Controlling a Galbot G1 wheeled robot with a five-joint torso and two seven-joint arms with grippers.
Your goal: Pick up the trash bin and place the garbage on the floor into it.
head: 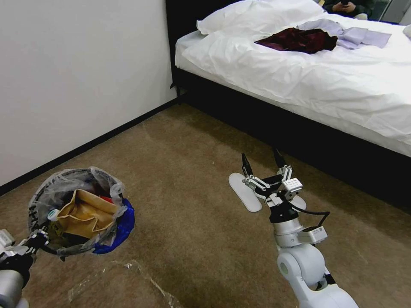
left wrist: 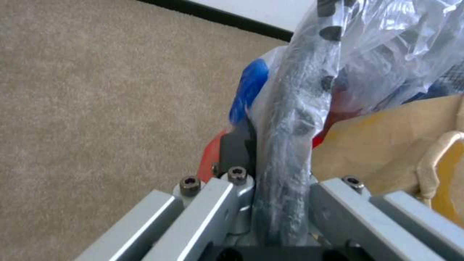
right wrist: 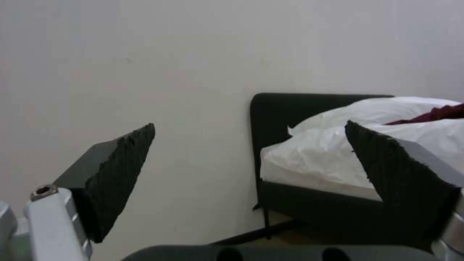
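The trash bin (head: 64,188), round with a black rim, a clear bag liner and a blue plastic edge, hangs above the carpet at the lower left. My left gripper (head: 36,239) is shut on its near rim. In the left wrist view the rim (left wrist: 290,119), wrapped in the liner, runs between that gripper's (left wrist: 280,188) fingers. Garbage lies inside the bin: a tan-yellow paper piece (head: 85,214) and a red scrap (head: 107,199). My right gripper (head: 262,160) is raised over the carpet at centre right, open and holding nothing; its black pads (right wrist: 121,170) stand wide apart.
Two white flat slippers (head: 244,192) lie on the carpet under the right gripper. A bed (head: 299,72) with white sheets and a black frame spans the right and back. A white wall (head: 77,68) with a black baseboard runs along the left. Brown carpet (head: 180,171) lies between.
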